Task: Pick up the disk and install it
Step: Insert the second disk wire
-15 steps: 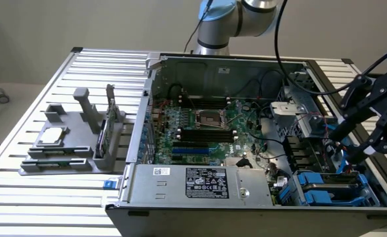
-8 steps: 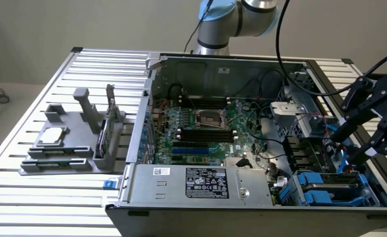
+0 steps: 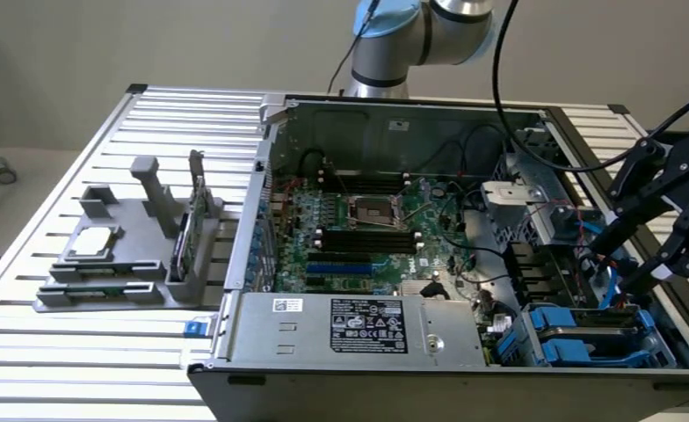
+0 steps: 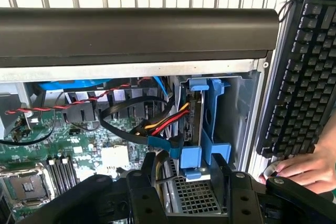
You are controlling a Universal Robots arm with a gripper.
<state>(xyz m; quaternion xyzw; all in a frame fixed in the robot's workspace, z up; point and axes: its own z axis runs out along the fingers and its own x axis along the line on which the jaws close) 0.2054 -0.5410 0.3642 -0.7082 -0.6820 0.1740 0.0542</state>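
Note:
The disk [image 4: 195, 109] stands on edge in a drive bay at the case's corner, its silver-grey body framed by a bright blue carrier [image 4: 216, 124]. In the wrist view my gripper [image 4: 191, 184] is open; its black fingers [image 4: 143, 187] stand on either side of the carrier's near end, and I see no contact. From the exterior view my gripper [image 3: 628, 264] hangs over the blue-framed drive bays [image 3: 579, 334] at the case's front corner, on the exterior view's right. Nothing is held.
Red, yellow and black cables [image 4: 157, 124] run right beside the disk. The open case holds a motherboard [image 3: 368, 229] and power supply [image 3: 344, 325]. A grey fixture [image 3: 122, 255] sits on the slatted table. A keyboard [image 4: 304, 66] and a person's hand [image 4: 310, 169] lie beside the case.

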